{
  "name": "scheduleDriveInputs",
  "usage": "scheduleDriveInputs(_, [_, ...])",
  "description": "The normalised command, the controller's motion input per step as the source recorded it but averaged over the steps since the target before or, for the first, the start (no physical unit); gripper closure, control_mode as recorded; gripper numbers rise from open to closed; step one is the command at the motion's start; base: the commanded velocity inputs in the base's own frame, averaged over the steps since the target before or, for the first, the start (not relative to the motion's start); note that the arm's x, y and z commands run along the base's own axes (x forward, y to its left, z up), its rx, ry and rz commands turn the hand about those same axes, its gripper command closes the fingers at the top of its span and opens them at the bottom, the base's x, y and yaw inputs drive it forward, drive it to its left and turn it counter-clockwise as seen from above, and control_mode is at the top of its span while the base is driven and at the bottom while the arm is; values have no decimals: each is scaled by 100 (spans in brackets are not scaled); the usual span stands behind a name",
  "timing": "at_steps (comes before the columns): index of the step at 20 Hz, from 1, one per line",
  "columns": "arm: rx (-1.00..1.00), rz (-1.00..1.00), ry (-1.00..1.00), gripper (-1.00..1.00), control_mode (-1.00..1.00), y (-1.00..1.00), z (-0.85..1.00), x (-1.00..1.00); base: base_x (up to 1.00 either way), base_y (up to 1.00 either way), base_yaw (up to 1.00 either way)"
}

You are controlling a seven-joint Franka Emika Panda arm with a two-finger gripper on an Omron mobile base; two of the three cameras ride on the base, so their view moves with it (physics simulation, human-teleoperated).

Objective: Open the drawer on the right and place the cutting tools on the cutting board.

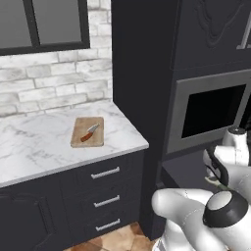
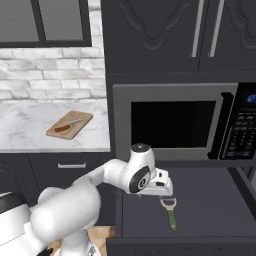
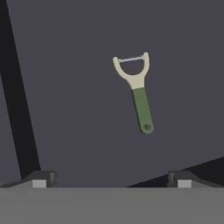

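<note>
The drawer (image 2: 210, 200) below the microwave is pulled out, showing a dark bare floor (image 3: 65, 87). On that floor lies the green-handled peeler (image 2: 171, 212), its Y-shaped head pointing toward the back; in the hand view the peeler (image 3: 138, 94) is ahead of the fingertips, a little right of centre. My gripper (image 3: 111, 180) hovers above the drawer, open, with nothing between its fingers. In the right base view the gripper (image 2: 161, 191) hangs just above and left of the peeler's head. The knife (image 1: 89, 133) with a reddish-brown handle lies on the cutting board (image 1: 78, 139) on the marble counter.
A microwave (image 2: 172, 122) sits directly above the open drawer, with tall dark cabinets (image 2: 165, 35) over it. Three narrow drawers with silver bar handles (image 1: 105, 172) sit under the counter's right end. The drawer's left wall (image 3: 13, 87) runs along the left of the hand view.
</note>
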Motion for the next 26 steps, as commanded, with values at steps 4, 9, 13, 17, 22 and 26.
scheduleDriveInputs(4, [0,7,5,-100,-100,-34,-40,0,0,0,0])
scheduleDriveInputs(9, [0,6,1,-100,-100,-50,-44,0,0,0,0])
scheduleDriveInputs(13, [0,5,0,-100,-100,-37,-30,4,0,0,0])
scheduleDriveInputs(17, [0,6,-2,-100,-100,-29,-28,17,0,0,0])
scheduleDriveInputs(22, [0,7,-9,-100,-100,-31,-28,19,0,0,0])
scheduleDriveInputs(26, [2,5,-13,-100,-100,-26,-28,24,0,0,0])
